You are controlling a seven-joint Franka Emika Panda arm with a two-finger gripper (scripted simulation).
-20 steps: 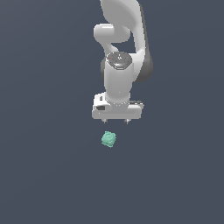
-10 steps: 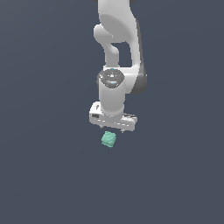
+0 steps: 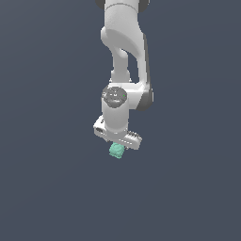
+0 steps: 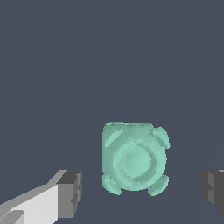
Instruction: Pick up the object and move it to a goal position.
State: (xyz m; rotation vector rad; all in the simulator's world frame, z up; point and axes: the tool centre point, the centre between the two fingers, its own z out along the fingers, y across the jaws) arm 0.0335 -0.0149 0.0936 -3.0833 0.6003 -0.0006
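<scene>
The object is a small teal-green lumpy block (image 3: 116,151) on the dark grey floor, just under the white hand in the exterior view. In the wrist view the block (image 4: 134,157) sits large between my two dark fingertips (image 4: 70,193), with gaps on both sides. My gripper (image 4: 142,190) is open and still above the block, not touching it. In the exterior view the gripper (image 3: 117,145) is mostly hidden by the white hand, which covers the block's upper part.
The white arm (image 3: 124,52) rises above the hand towards the top of the exterior view. A plain dark grey floor (image 3: 47,188) spreads all around.
The hand has come down towards the block and turned a little. The block has stayed where it was and is now partly covered by the hand.
</scene>
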